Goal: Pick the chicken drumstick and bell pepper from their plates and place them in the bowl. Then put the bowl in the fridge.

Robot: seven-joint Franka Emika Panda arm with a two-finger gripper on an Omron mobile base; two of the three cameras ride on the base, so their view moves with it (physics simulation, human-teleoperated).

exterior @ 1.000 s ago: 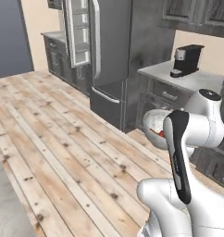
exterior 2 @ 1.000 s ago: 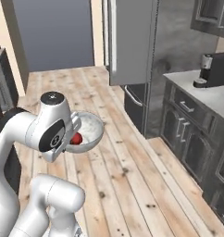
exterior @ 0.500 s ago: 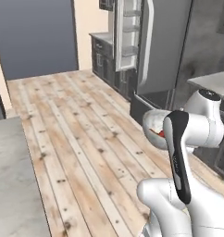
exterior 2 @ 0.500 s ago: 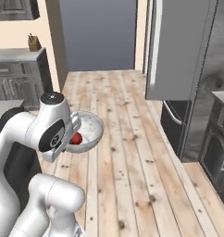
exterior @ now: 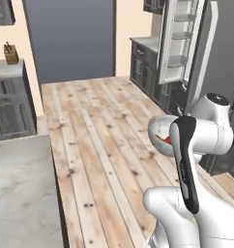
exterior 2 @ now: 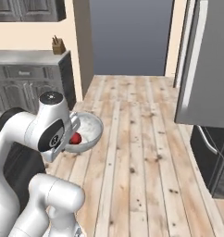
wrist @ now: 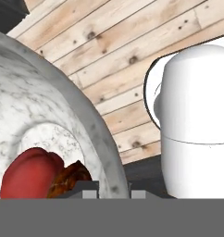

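Pincer was clamped on the rim of the bowl, its two dark tips pinching the wall right at the bottom of the hand view. Inside the bowl you could see the red bell pepper and the brown chicken drumstick sitting touching each other, so the loading part looked done to me. From the base cameras the bowl hung in the air beside the arm's wrist, over the wooden floor, with the pepper peeking over the edge.

So I'd say it was in the carry-to-fridge step. The fridge stood ahead on the right with its door open, white shelves showing. Next move, as I read it: get closer, keep the bowl level so nothing rolls out, then slide it onto a shelf without clipping the open door.
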